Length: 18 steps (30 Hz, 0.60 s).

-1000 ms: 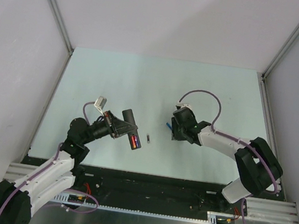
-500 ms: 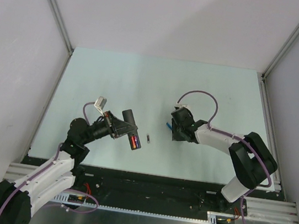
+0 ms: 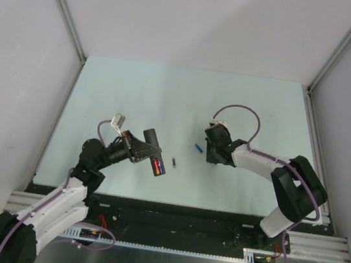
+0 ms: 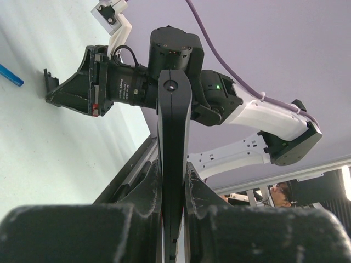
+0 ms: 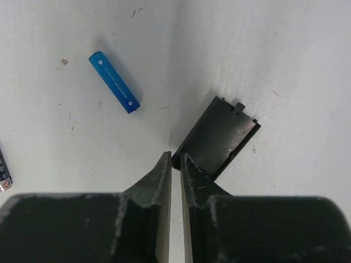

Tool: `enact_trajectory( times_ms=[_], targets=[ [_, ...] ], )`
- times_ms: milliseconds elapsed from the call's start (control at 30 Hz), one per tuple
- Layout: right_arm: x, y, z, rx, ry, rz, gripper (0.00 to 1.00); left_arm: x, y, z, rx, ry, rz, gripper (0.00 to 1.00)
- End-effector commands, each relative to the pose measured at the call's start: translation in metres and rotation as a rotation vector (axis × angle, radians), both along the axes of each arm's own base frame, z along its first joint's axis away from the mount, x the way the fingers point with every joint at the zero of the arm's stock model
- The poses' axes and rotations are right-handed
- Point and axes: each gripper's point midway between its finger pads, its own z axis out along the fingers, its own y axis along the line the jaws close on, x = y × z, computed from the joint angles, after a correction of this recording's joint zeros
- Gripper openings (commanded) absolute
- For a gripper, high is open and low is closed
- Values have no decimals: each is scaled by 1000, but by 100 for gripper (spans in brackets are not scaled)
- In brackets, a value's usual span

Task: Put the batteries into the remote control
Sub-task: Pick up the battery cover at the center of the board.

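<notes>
left fingers [image 4: 143,189] clenched on remote control [image 4: 174,142], held off counter [image 5: 285,66], red-orange battery [image 3: 157,165] seated. right fingers [image 5: 156,181] nearly pinched together at back panel [image 5: 219,139] corner, can't tell if gripping. tip imo: spread wide, straddle blue battery [image 5: 114,82] mid-length, it's lying near panel.

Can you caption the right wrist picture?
The right hand at a corner of the black back panel, a blue battery lying nearby.

Far half of the table [image 3: 168,91]: open, wide passage. Middle lane between the arms is tight. A blue battery [image 3: 197,148] and a dark battery [image 3: 174,163] lie in it, apart. The remote control [image 3: 151,135] juts from the left gripper [image 3: 145,148] beside this lane. The back panel [image 5: 216,137] lies at the tips of the right gripper [image 5: 175,159], possibly touching; the view is unclear. Side walls [image 3: 12,82] hem both flanks.
</notes>
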Motion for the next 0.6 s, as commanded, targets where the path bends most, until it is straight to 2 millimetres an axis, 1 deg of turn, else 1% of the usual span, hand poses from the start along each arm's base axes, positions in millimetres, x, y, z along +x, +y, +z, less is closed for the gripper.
enact_trajectory(
  times_ms=[0, 33, 100, 133, 167, 200, 233, 267, 300, 333, 400, 433, 467, 500, 533, 567],
  targets=[
    [6, -4, 17, 16, -36, -28, 10, -4, -1, 6, -6, -46, -10, 0],
    [6, -3, 20, 24, -43, -26, 7, -4, -1, 6, -6, -46, -11, 0],
    [8, 3, 33, 70, -70, -10, 4, -4, -1, 7, -7, -48, -11, 0],
    [7, 4, 36, 87, -76, -6, 0, -3, -1, 7, -6, -49, -10, 0],
    [4, 11, 41, 129, -72, 20, 0, -3, -1, 7, -7, -48, -10, 0],
    [8, 18, 56, 192, -110, 36, 0, -3, -1, 6, -6, -45, -8, 0],
    [5, 22, 57, 227, -111, 53, 0, -4, -1, 6, -6, -46, -10, 0],
    [3, 33, 67, 293, -132, 90, 0, -3, -1, 6, -5, -46, -8, 0],
    [1, 39, 80, 354, -156, 114, 0, -3, -1, 6, -5, -48, -10, 0],
    [-9, 43, 78, 417, -122, 146, 0, -3, -1, 6, -5, -46, -8, 0],
    [-8, 52, 95, 541, -155, 181, 0, -3, -1, 7, -6, -49, -7, 0],
    [-16, 50, 90, 609, -103, 192, 0, -3, -1, 7, -6, -49, -7, 0],
    [-14, 52, 97, 656, -126, 206, 0, -3, -1, 6, -6, -48, -7, 0],
    [-17, 52, 99, 689, -123, 218, 0, -3, -1, 7, -6, -49, -7, 0],
    [-24, 49, 97, 738, -86, 223, 0, -3, 0, 7, -6, -50, -5, 0],
    [-22, 49, 102, 775, -107, 233, 0, -2, -1, 6, -4, -50, -5, 0]
  ],
)
